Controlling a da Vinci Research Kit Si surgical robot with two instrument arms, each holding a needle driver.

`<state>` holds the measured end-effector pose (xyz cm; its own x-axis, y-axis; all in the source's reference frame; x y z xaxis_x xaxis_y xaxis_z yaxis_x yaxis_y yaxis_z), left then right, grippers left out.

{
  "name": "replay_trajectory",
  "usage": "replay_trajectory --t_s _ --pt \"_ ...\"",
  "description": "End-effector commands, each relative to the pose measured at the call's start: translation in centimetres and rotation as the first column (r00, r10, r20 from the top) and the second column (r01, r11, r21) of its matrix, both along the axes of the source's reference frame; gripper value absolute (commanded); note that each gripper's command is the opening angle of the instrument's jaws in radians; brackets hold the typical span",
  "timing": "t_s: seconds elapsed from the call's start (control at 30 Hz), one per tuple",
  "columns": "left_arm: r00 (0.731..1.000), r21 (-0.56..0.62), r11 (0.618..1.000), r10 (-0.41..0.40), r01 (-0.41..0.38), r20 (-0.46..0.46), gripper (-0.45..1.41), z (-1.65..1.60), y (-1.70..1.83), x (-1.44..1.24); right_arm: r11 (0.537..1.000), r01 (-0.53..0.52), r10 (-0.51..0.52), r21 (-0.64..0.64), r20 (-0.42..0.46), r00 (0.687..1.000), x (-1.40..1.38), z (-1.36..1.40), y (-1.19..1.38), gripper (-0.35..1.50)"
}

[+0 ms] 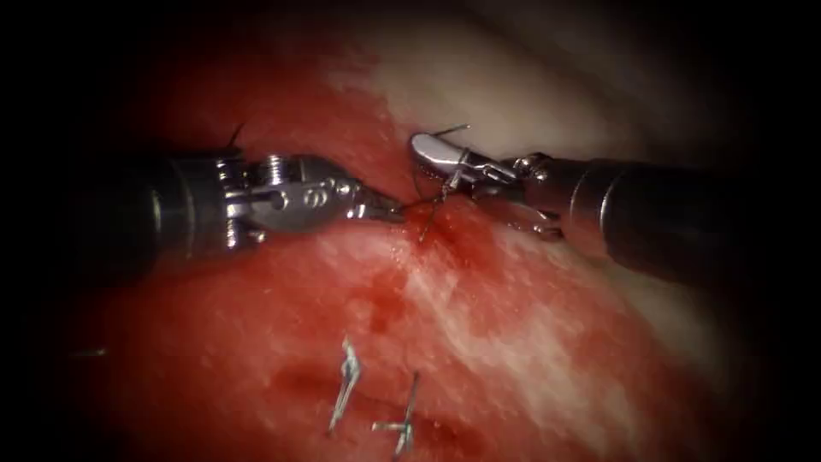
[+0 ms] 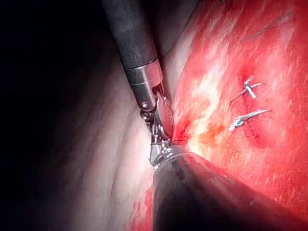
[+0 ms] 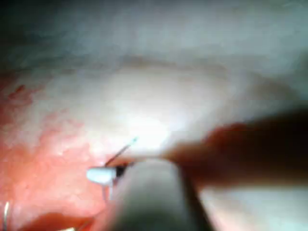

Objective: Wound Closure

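Left tool (image 1: pixel 385 208) lying level, shaft in from the left, tip aimed right, jaws pressed together on the thread (image 1: pixel 423 202). Thread running short and dark, long axis roughly level, toward a small tangle just below the right tool (image 1: pixel 428 145). Right tool entering from the right, wrist bent, bright tip pointing up-left toward the far edge of the tissue (image 1: pixel 256 342). Grip of that tool unreadable. Thin pale sliver (image 1: pixel 451 130) sticking out up-right beside it; needle or thread end, cannot tell. Red fluid (image 1: pixel 453 244) pooled beneath. Two finished stitches (image 1: pixel 346 385) near the tissue's near edge.
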<state>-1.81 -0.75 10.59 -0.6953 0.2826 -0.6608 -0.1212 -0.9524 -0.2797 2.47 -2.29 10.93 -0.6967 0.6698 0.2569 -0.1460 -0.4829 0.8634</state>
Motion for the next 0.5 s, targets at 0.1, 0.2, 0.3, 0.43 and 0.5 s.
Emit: replay_trajectory --t_s 0.1,0.2,0.3,0.43,0.5 --pt "1.0 -0.001 1.0 0.002 -0.002 0.002 -0.45 0.05 0.02 -0.03 1.0 -0.017 0.017 -0.009 0.001 1.0 0.16 0.11 0.12 0.74" --pt "1.0 -0.002 1.0 0.004 -0.004 0.003 -0.45 0.05 0.01 -0.01 1.0 -0.026 0.026 -0.008 0.004 1.0 0.21 0.12 0.17 0.71" --pt "1.0 -0.002 1.0 0.006 -0.006 0.004 -0.45 0.05 0.0 0.03 0.999 -0.006 0.009 -0.048 0.06 0.998 0.24 0.07 0.18 -0.33" --pt "1.0 -0.005 1.0 0.008 -0.008 0.001 -0.45 0.05 -0.01 0.08 0.987 0.052 -0.021 -0.15 0.198 0.98 0.21 0.01 0.12 -0.35" --pt "1.0 -0.001 1.0 0.005 -0.005 0.0 -0.45 0.05 0.0 0.12 0.979 0.078 -0.028 -0.189 0.255 0.967 0.2 -0.03 0.09 -0.35"
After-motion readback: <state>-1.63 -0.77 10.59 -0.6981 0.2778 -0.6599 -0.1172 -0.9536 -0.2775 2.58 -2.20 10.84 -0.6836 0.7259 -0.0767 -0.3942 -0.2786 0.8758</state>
